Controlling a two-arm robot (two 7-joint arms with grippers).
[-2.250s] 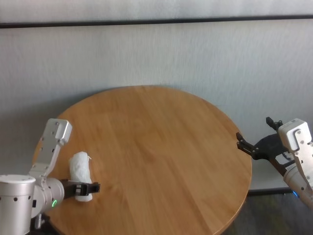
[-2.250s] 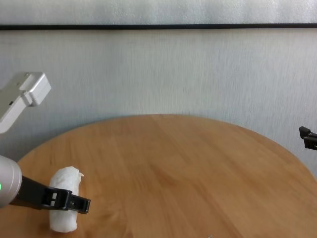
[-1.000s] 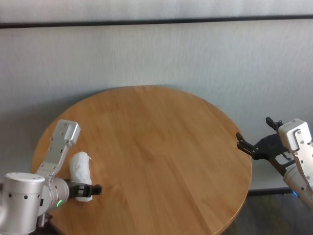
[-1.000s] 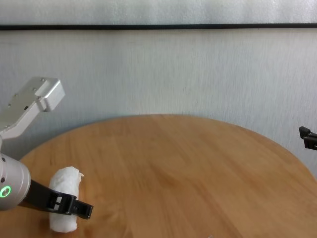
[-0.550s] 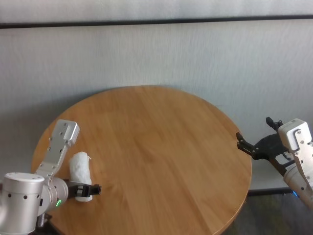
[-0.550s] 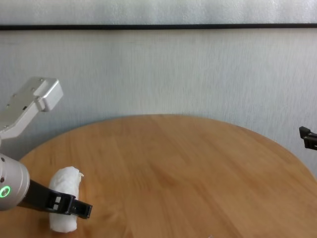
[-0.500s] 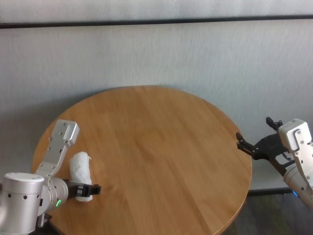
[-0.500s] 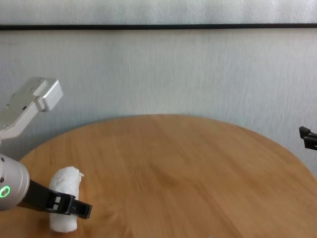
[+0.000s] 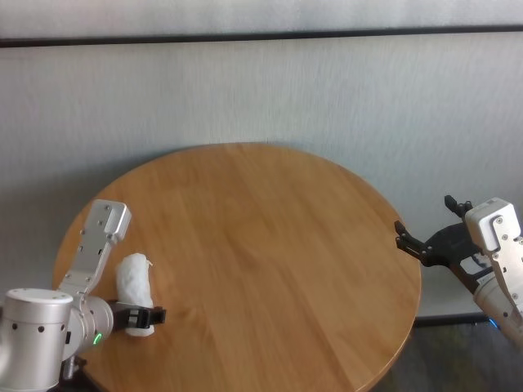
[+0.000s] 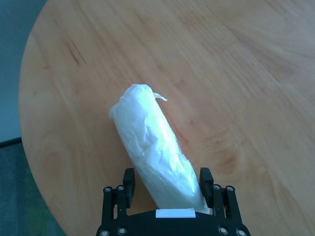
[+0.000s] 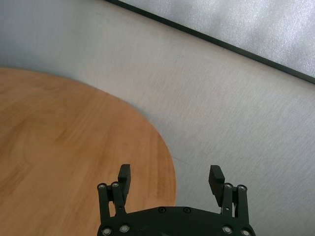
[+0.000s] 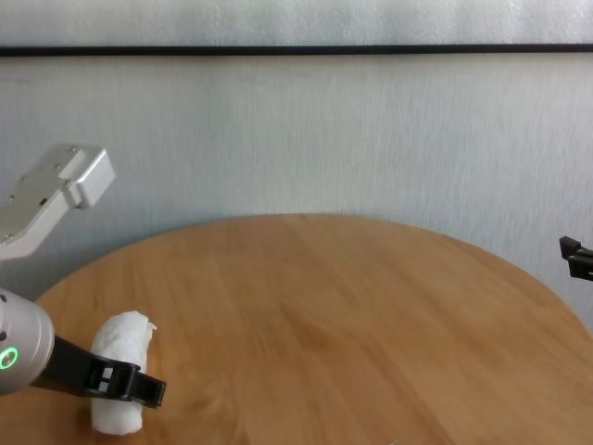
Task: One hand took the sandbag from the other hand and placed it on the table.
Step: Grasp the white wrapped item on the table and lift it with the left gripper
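The white sandbag [image 9: 133, 282] lies on the round wooden table [image 9: 261, 229] near its left edge, crinkled end pointing away from me. My left gripper [image 9: 147, 318], the one with the green ring, is low at the bag's near end. In the left wrist view [image 10: 167, 178] its fingers stand one on each side of the sandbag [image 10: 152, 147], spread, with a slim gap at one finger. The chest view shows the same gripper [image 12: 130, 387] across the bag [image 12: 120, 357]. My right gripper [image 9: 425, 219], with the blue ring, hangs open and empty off the table's right edge [image 11: 170, 174].
A pale grey wall with a dark horizontal strip [image 9: 261, 36] runs behind the table. The left arm's silver wrist and white link [image 9: 98, 245] stand over the table's left rim. The rest of the tabletop [image 12: 352, 315] is bare wood.
The left arm's white link has swung up and inward, and its gripper has started to close on the sandbag. The bag and the right arm have not moved.
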